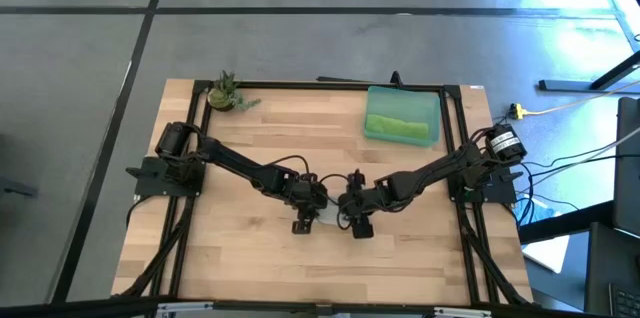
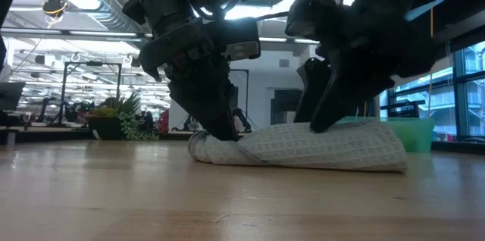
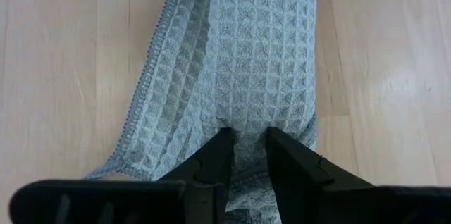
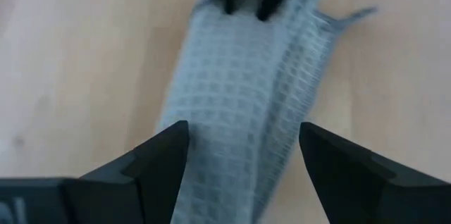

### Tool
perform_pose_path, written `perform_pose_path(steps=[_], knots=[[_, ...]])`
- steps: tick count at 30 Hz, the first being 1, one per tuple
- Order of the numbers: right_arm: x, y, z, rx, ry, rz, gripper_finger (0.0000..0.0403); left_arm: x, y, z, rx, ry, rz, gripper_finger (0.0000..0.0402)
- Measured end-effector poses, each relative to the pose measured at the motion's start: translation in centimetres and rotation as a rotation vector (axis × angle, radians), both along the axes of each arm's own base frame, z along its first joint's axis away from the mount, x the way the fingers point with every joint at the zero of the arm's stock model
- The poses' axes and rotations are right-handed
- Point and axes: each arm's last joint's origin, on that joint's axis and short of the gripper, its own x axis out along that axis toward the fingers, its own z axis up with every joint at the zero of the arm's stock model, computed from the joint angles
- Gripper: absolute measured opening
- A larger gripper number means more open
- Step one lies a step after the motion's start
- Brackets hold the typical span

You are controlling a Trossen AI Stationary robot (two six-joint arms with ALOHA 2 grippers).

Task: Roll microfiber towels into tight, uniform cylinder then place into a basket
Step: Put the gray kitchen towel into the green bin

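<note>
The wooden table [image 1: 250, 258] is bounded by a dark frame along its edges, and broad bare wood is left open at the front and to both sides of the centre. The basket [image 1: 403, 115] is set near the far right edge, with the lime green towel [image 1: 400, 125] laid inside it. A potted plant [image 1: 226, 92] is stood at the far left corner. The grey towel [image 2: 303, 147] is laid as a loose roll at mid-table. Both arms are stretched inward and bent down onto it. The left gripper [image 3: 245, 141] is pinched narrowly on one end of the grey towel; the right gripper [image 4: 243, 136] is spread wide over the other end
</note>
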Motion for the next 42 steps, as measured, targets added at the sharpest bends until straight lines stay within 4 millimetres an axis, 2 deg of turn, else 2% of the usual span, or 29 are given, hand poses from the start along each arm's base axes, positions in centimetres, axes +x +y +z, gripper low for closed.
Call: perform_pose_path(steps=[7,14,20,23,29,42], knots=[[-0.3,-0.2,-0.2,-0.017,0.029,-0.066,0.0273,0.0,0.0,0.0,0.000,-0.001,0.000,0.0086],[0.0,0.3,0.0,0.128,0.028,0.006,0.0273,0.0,0.0,0.1,0.000,-0.002,0.000,0.0086],[0.0,0.2,0.1,0.074,0.004,0.003,0.0277,0.0,0.0,0.1,0.000,-0.003,0.000,0.0086],[-0.1,0.2,0.0,0.072,0.019,-0.048,0.0303,0.0,0.0,0.1,0.000,-0.003,0.000,0.0086],[-0.5,1.0,0.0,0.037,0.006,-0.082,0.0391,0.0,0.0,0.1,0.000,-0.004,0.001,0.0086],[0.2,1.8,-2.9,0.046,0.036,-0.103,0.0400,0.0,0.0,0.1,0.001,-0.004,0.001,0.0086]])
